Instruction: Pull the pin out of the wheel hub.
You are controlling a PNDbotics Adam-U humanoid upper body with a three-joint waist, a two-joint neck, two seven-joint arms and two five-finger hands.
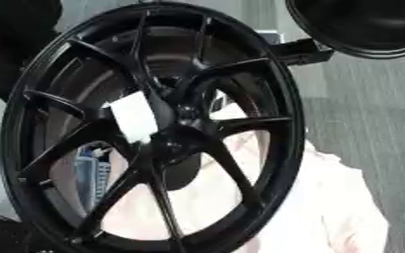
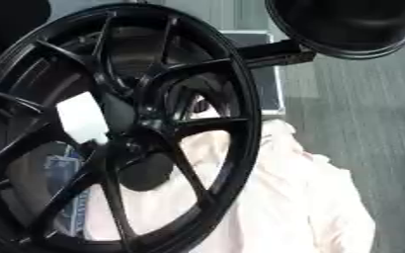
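A large black wheel (image 1: 279, 113) with thin spokes lies roughly flat and fills most of both views. Its hub (image 1: 176, 143) sits at the centre, dark and glossy. A white rectangular piece (image 1: 135, 117) shows just up and left of the hub; I cannot tell whether it lies on a spoke or behind it. I cannot make out a pin on the hub. A dark rounded shape (image 2: 145, 170) shows through the spokes just below the hub. Neither of my hands appears in either view.
A pale pink cloth (image 1: 336, 202) lies under and to the right of the wheel. Another black round part (image 1: 361, 24) with a black bar (image 1: 301, 49) hangs at the upper right. Something blue (image 1: 89, 173) shows through the spokes. Grey floor (image 1: 370, 108) lies to the right.
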